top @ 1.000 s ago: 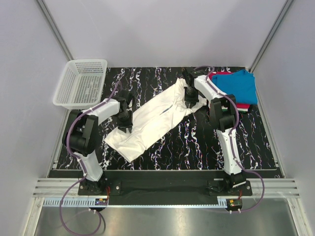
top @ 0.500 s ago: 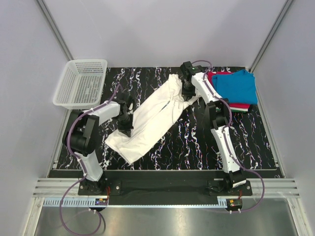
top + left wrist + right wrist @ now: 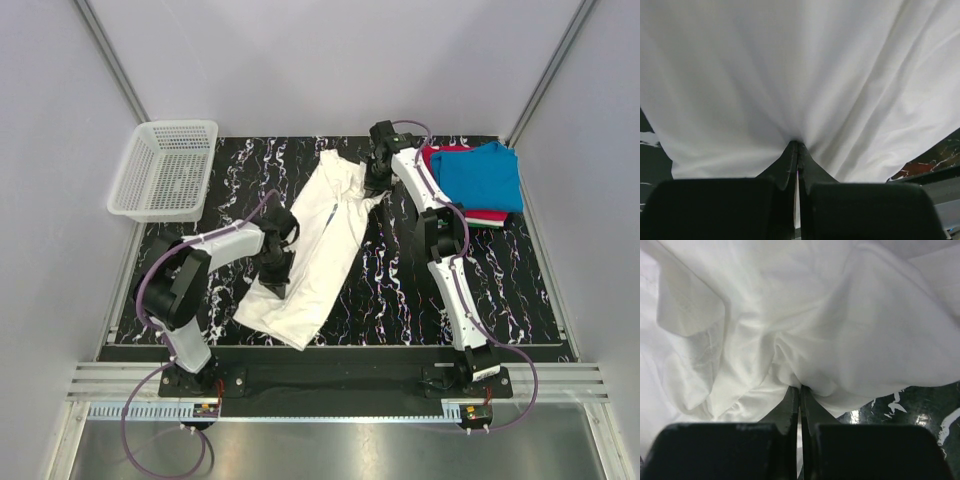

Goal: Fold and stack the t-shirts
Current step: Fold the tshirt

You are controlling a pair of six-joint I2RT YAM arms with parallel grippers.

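left gripper [image 3: 798, 145] and right gripper [image 3: 800, 388] both pinching the white tee [image 3: 318, 245] lying mid surface [image 3: 400, 290]

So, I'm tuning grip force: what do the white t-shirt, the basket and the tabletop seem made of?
White t-shirt: soft matte cloth, probably cotton knit; it drapes and creases. Basket: rigid white plastic, judging by its open mesh walls. Tabletop: black with white marble veining, slightly glossy; stone or printed sheet, unclear.

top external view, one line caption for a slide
The left end effector and right end effector, both shut on the white t-shirt, hold it stretched across the table; blue t-shirt lies on red t-shirt
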